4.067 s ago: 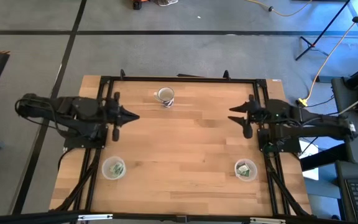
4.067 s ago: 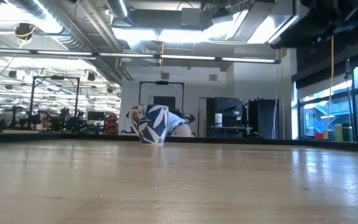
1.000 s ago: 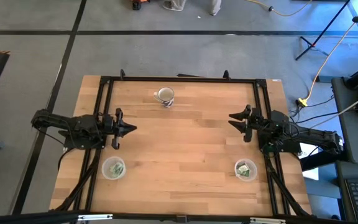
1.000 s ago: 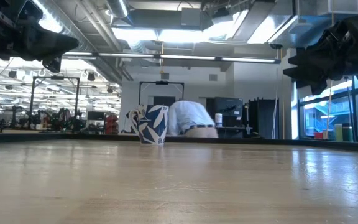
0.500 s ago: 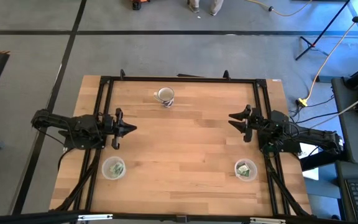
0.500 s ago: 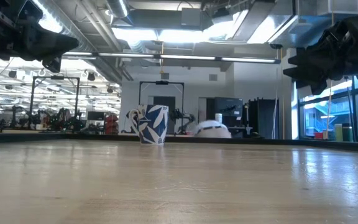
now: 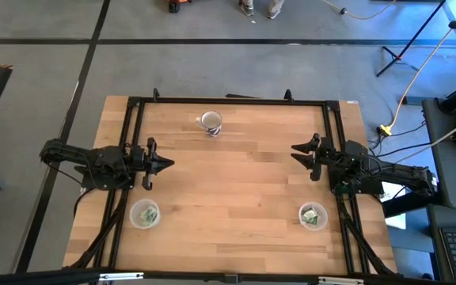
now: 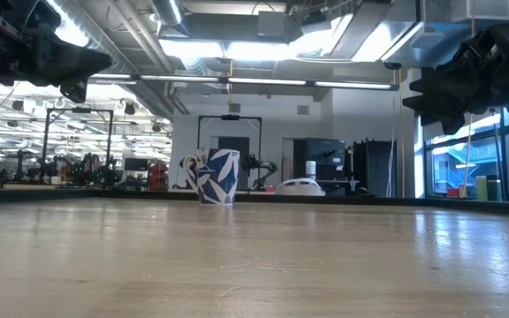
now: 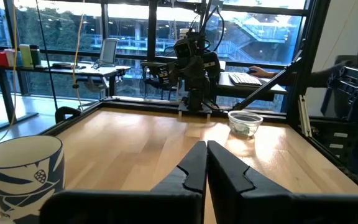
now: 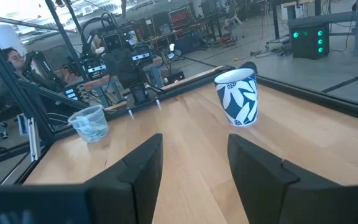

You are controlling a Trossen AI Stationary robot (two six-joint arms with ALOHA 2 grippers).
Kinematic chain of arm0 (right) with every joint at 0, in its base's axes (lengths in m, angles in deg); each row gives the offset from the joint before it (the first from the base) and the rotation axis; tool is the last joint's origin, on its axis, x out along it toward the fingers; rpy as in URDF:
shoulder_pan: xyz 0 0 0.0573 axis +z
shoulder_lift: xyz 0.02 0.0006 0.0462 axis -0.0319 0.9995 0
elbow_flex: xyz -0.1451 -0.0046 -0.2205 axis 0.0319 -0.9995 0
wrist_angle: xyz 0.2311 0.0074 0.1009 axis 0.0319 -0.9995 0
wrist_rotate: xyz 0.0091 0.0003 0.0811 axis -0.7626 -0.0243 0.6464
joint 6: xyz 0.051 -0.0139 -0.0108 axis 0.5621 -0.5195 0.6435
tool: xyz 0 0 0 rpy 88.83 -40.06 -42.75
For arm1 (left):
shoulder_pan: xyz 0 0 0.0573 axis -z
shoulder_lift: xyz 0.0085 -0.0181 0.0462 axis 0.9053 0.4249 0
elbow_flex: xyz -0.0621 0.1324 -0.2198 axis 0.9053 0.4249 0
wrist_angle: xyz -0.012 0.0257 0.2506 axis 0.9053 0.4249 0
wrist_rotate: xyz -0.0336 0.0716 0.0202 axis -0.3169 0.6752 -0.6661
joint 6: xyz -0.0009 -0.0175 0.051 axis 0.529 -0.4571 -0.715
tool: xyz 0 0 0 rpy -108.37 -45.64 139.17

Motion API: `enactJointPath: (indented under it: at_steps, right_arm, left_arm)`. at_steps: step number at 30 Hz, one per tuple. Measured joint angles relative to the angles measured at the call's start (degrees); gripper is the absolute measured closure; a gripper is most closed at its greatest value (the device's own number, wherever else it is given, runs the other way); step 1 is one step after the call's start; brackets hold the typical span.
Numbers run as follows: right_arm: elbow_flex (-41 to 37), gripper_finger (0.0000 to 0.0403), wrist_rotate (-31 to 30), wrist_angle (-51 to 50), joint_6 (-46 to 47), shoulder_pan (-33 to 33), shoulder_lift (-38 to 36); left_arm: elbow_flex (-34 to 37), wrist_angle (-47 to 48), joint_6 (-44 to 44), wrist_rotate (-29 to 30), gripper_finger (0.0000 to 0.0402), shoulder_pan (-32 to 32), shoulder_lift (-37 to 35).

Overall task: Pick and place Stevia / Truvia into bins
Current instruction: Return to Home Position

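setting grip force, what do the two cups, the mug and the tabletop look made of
Cups: likely thin plastic, translucent; green packets show through the walls. Mug: probably glazed ceramic, glossy white with a blue leaf print. Tabletop: wood, pale planks with visible grain and a slight sheen.

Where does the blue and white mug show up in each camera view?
High view: mug near the upper edge of the wooden table, left of centre.
Low view: mug left of centre, far across the table.
Left wrist view: mug close by, beside the shut left gripper.
Right wrist view: mug farther off, beyond the open right gripper.
Shared landmark: that wooden table.
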Motion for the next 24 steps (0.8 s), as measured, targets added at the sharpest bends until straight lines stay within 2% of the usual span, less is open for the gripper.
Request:
enactJointPath:
  at_steps: [24]
  right_arm:
    - [0.02, 0.0219, 0.00, 0.00, 0.00, 0.00, 0.00]
  left_arm:
    - [0.00, 0.00, 0.00, 0.00, 0.0392, 0.00, 0.01]
